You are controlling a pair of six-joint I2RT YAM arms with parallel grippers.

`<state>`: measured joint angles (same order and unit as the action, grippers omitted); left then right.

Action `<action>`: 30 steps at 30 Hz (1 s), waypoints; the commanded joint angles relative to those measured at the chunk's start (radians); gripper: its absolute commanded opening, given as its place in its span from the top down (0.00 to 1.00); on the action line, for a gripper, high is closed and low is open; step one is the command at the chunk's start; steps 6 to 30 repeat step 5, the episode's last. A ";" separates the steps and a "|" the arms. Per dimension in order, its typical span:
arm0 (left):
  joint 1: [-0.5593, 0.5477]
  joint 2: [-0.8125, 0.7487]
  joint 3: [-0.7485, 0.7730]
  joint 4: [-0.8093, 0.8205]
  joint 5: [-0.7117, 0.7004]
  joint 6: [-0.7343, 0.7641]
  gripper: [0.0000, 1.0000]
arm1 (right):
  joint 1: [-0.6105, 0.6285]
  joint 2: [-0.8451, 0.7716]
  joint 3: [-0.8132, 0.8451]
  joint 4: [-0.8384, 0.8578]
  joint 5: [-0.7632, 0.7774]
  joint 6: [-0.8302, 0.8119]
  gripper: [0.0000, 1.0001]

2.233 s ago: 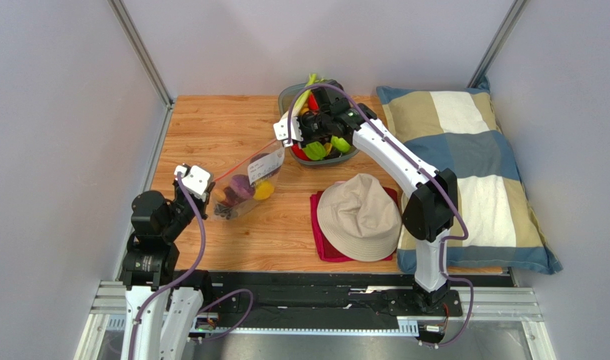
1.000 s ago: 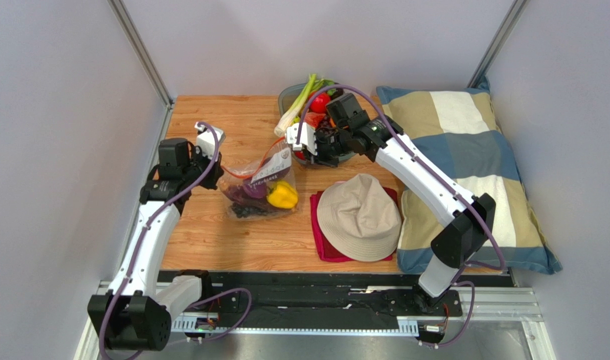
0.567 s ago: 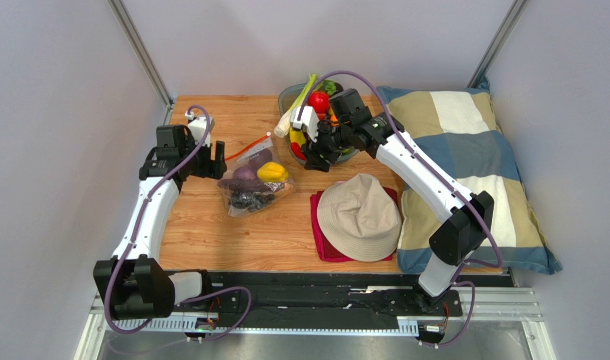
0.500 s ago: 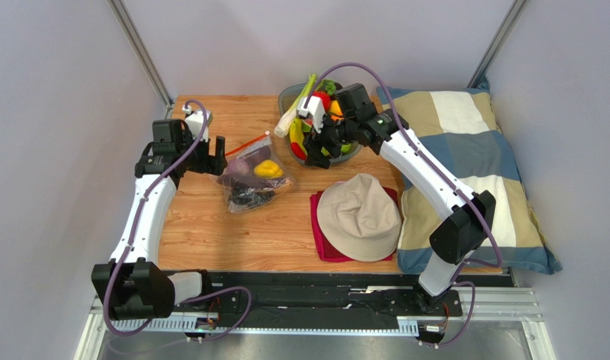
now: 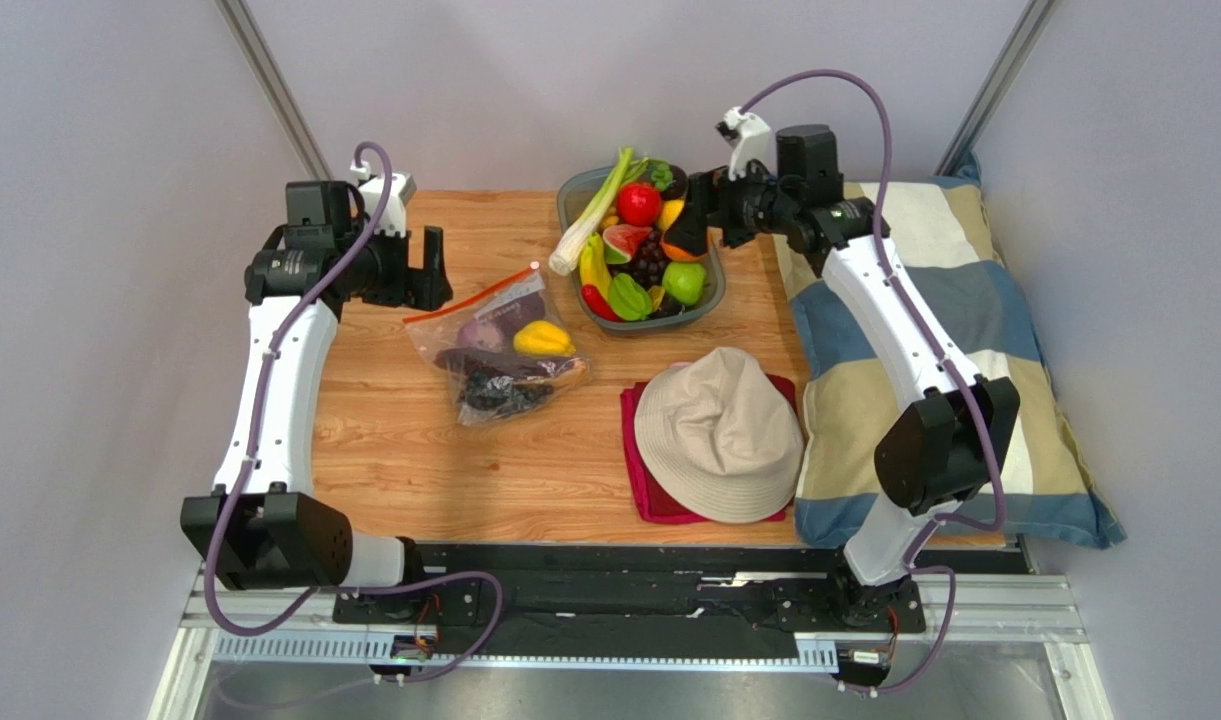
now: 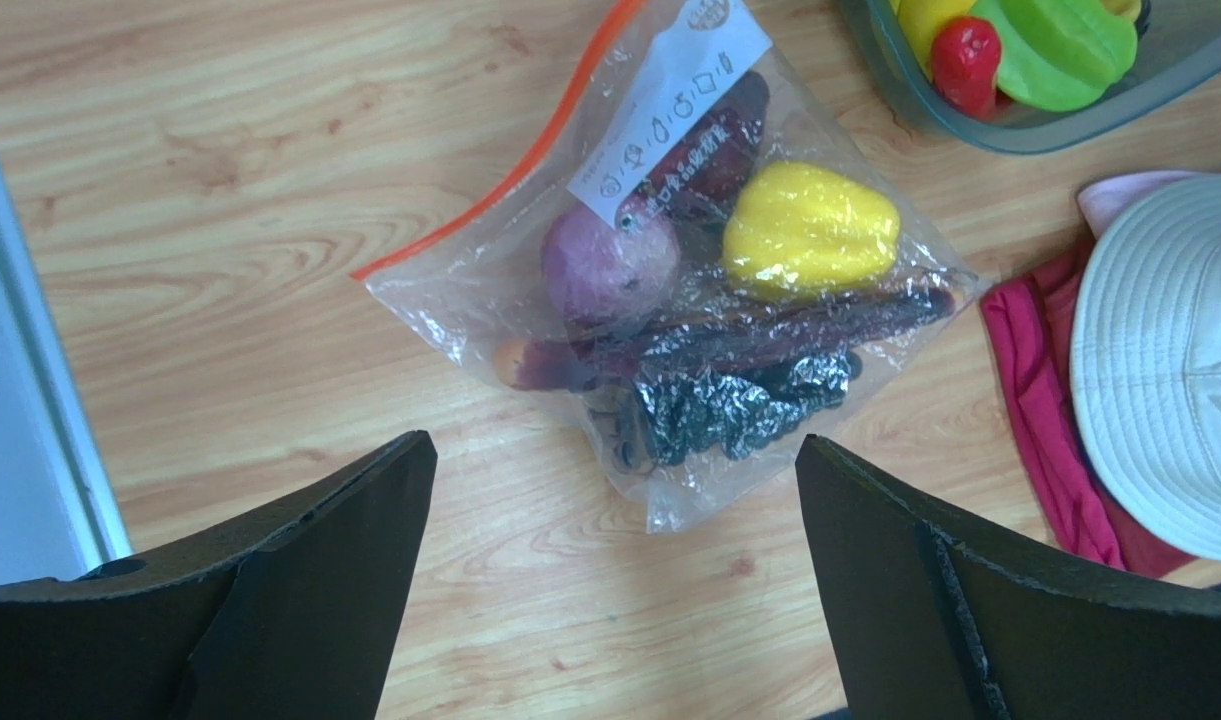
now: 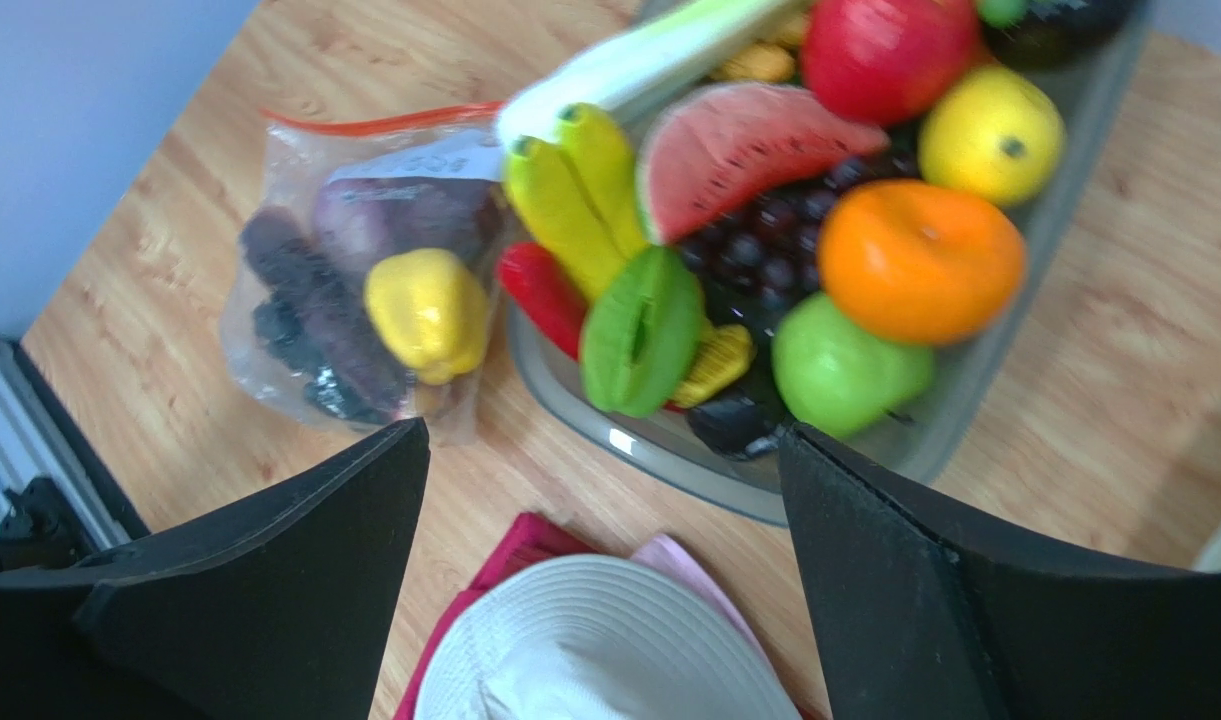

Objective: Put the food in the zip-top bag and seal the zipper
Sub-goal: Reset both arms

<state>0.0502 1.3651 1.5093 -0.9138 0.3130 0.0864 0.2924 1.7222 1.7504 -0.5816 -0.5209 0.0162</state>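
Observation:
The zip-top bag (image 5: 496,353) lies flat on the wooden table, with nothing gripping it. Its orange zipper (image 6: 496,188) runs along the upper-left edge beside a white label. Food inside includes a yellow pepper (image 6: 809,225), a purple onion (image 6: 609,267) and dark grapes (image 6: 736,408). My left gripper (image 5: 425,270) hovers open and empty above the bag's left side, the bag (image 6: 691,300) showing between its fingers. My right gripper (image 5: 691,207) is open and empty above the far right of the grey bowl. The bag (image 7: 353,300) sits at the left of its view.
A grey bowl (image 5: 676,321) with several more toy fruits stands at the back centre. A beige hat (image 5: 718,435) rests on a red cloth (image 5: 640,488) at front centre. A plaid pillow (image 5: 947,345) covers the right side. Grey walls enclose the table.
Both grippers have opened and let go of the bag, which now lies flat. The left arm has moved toward the back of the table, and the right arm has lifted away over the bowl.

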 commanded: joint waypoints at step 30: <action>0.004 0.048 0.022 -0.028 0.032 -0.042 0.01 | -0.107 -0.088 -0.127 0.054 0.009 0.077 0.09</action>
